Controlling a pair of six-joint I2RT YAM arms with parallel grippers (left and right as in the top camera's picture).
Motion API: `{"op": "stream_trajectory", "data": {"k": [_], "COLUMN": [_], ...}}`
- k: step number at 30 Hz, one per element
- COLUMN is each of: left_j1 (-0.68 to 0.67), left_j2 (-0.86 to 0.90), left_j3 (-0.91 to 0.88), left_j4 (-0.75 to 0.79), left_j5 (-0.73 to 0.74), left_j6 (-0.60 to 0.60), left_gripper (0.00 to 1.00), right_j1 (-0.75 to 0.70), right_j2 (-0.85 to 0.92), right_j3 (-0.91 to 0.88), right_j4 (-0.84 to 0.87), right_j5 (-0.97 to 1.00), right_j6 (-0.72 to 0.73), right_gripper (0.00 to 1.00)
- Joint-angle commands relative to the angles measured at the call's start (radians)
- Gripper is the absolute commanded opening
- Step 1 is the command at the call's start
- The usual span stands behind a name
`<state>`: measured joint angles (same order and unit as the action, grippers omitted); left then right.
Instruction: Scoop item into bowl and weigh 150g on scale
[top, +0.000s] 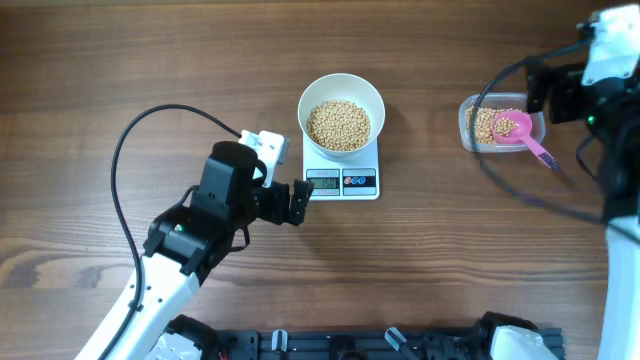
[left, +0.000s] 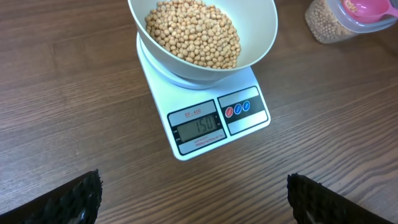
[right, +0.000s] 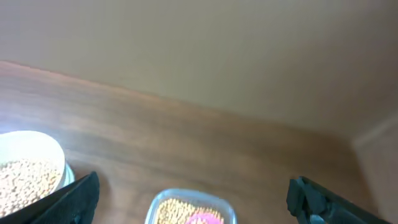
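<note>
The white bowl (top: 341, 88) stands on the small white scale (top: 341, 181) and holds a heap of tan beans (top: 338, 125). In the left wrist view the bowl (left: 261, 37) with its beans (left: 193, 34) sits on the scale (left: 249, 84), whose display reads 150. My left gripper (top: 300, 200) hovers just left of the scale's front, open and empty (left: 194, 199). My right gripper (top: 537, 92) hovers above the table at the far right, open and empty (right: 193, 190). The right wrist view catches the bowl (right: 31, 168) at its left edge.
A clear plastic tub (top: 470, 122) right of the scale holds more beans and a pink scoop (top: 520, 130) whose handle sticks out to the right. The tub (right: 189, 208) lies below the right gripper's open fingers. Black cables loop over the table on both sides.
</note>
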<state>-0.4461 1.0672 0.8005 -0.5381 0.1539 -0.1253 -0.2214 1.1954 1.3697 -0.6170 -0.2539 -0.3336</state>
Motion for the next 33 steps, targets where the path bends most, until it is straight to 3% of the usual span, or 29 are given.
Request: {"op": "stream_trajectory", "data": {"k": [1,14,18,29,33], "left_j1": [-0.001,-0.001,-0.001,-0.001,-0.001], "left_j2": [-0.013,-0.013,-0.013,-0.013,-0.013], "left_j3": [-0.004,-0.004,-0.004,-0.004,-0.004], "left_j4": [0.003,0.003,0.003,0.003,0.003], "left_j5": [0.004,0.004,0.004,0.004,0.004], "left_j6": [0.013,0.013,0.013,0.013,0.013], "left_gripper": [1.00,1.00,1.00,1.00,1.00], "right_j1": [0.053,0.106,0.129,0.212,0.247], "right_j2": [-0.125,-0.592,-0.762,-1.065,-1.114], "right_j3": [-0.135,-0.819,-1.006,-1.266,-1.297], "right_j4": [0.085,0.535,0.614,0.662,0.676], "right_j5": [0.021,0.021,0.018,0.031,0.144], "right_j6": [-0.019,0.315,0.342,0.345,0.368], "right_gripper": [1.00,1.00,1.00,1.00,1.00]}}
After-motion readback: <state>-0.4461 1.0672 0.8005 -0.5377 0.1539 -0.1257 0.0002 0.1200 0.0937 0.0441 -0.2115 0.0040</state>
